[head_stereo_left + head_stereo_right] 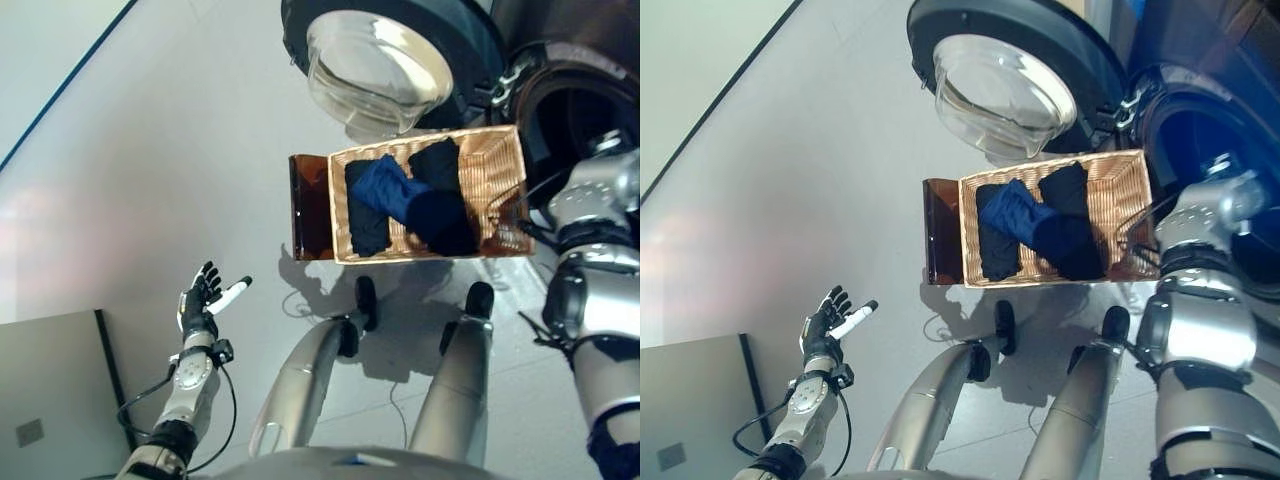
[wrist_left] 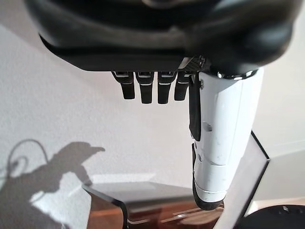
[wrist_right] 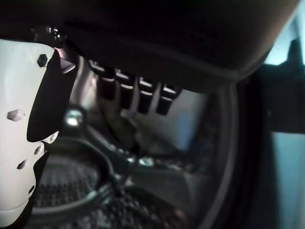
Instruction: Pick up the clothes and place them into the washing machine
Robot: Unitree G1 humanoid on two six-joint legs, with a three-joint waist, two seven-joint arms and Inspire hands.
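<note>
A wicker basket (image 1: pixel 502 150) stands on a brown translucent stand in front of me. It holds a blue garment (image 1: pixel 390 190) lying across dark clothes (image 1: pixel 442 222). Behind it at the right is the washing machine's dark drum opening (image 1: pixel 585 95), with its round glass door (image 1: pixel 375 65) swung open. My right arm reaches into that opening. In the right wrist view my right hand (image 3: pixel 190 43) is inside the drum (image 3: pixel 71 191), fingers straight, holding nothing. My left hand (image 1: pixel 200 297) hovers open and bare over the floor at the lower left, far from the basket.
The brown translucent stand (image 1: pixel 310 210) juts out at the basket's left side, and its edge (image 2: pixel 157 214) shows in the left wrist view. A grey panel (image 1: pixel 50 390) lies at the lower left. A dark line (image 1: pixel 60 90) crosses the pale floor at the upper left.
</note>
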